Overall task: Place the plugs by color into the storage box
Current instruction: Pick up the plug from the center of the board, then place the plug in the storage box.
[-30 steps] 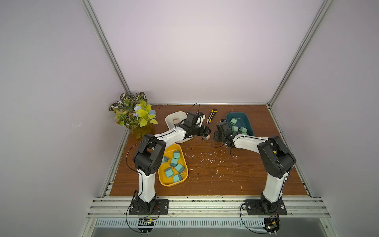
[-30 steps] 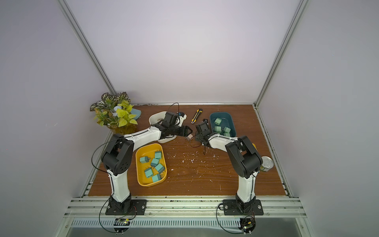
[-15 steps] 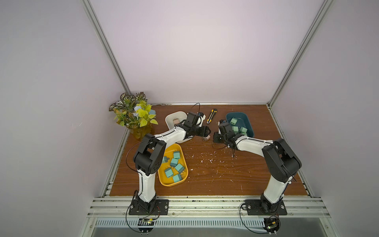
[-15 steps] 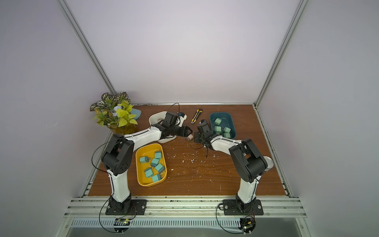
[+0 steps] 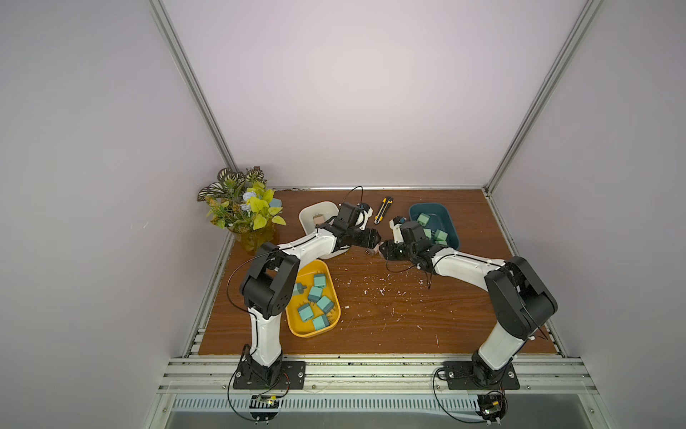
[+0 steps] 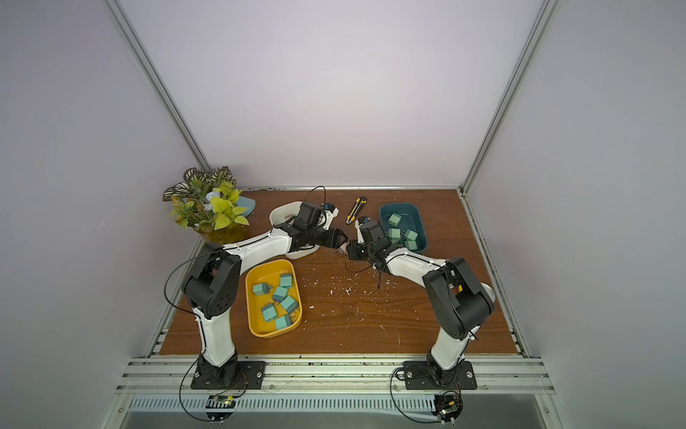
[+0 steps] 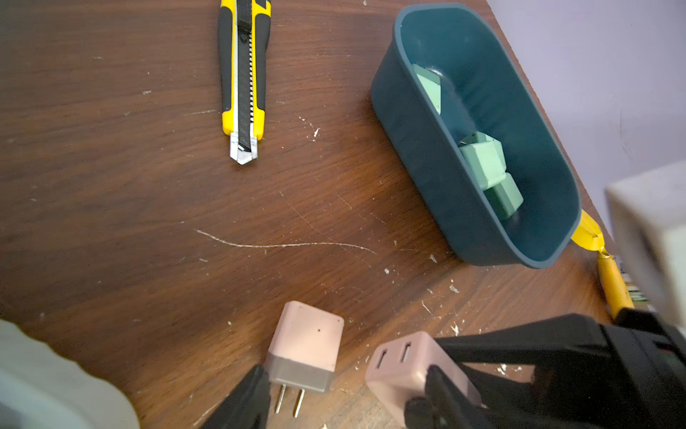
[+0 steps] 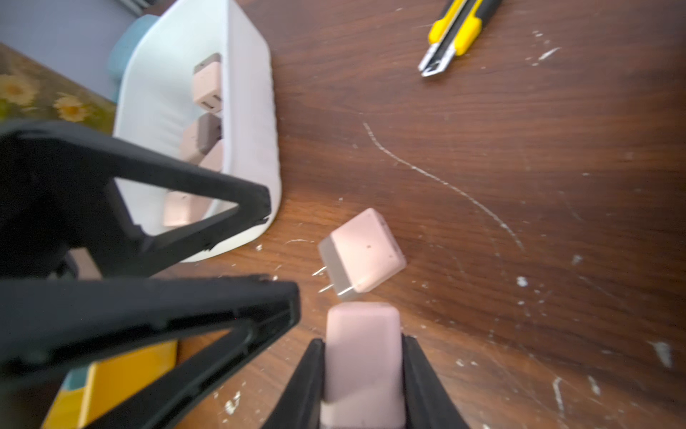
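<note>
My right gripper [image 8: 362, 341] is shut on a pale pink plug [image 8: 362, 366], held low over the table's middle. A second pink plug [image 8: 362, 254] [image 7: 304, 345] lies on its side on the wood just in front, prongs bare. My left gripper [image 7: 345, 371] stands open with this loose plug just beyond its fingertips [image 7: 248, 393], not touching it. In both top views the two grippers meet tip to tip [image 5: 378, 247] [image 6: 343, 247]. The white box [image 5: 310, 215] holds pink plugs, the yellow box [image 5: 297, 327] teal ones, the dark teal box [image 5: 447, 219] mint green ones.
A yellow-black utility knife [image 5: 383, 210] lies at the back between the white and teal boxes. A potted plant [image 5: 245, 208] fills the back left corner. White crumbs and scratches mark the wooden table [image 5: 389, 319].
The right arm's elbow has swung outward to the right and lower, while its gripper stays by the left one with the pink plug. The left arm has hardly moved.
</note>
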Available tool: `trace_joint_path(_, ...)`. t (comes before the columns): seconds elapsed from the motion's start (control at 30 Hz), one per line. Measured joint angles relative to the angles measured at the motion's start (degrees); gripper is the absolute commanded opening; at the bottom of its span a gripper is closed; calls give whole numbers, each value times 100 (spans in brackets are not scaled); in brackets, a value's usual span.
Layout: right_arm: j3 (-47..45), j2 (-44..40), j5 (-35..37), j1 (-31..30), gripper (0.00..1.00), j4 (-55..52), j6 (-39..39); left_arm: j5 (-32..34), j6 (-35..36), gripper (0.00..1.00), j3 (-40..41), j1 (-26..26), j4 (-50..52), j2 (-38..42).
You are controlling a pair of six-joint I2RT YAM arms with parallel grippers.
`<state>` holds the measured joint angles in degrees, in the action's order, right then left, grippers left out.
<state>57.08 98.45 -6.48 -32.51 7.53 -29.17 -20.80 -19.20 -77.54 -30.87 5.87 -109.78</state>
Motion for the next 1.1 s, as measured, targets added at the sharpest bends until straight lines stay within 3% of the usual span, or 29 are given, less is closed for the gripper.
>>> trace_joint_path(0.17, 374, 2, -374, -61, 16, -317, 2, 0, 13, 64, 260, 243, 46, 680)
trace_joint_path(0.4, 1729, 557, -820, -367, 17, -476, 22, 125, -31, 63, 1233, 1189, -136, 1740)
trace_joint_path(0.8, 4555, 3112, -1720, -667, 20, -570, -181, -133, -466, 62, 1475, 2295, -474, 1541)
trace_joint_path(1.1, 7576, 5403, -2153, -719, 23, -645, -693, -101, -636, 62, 1867, 2380, -750, 1626)
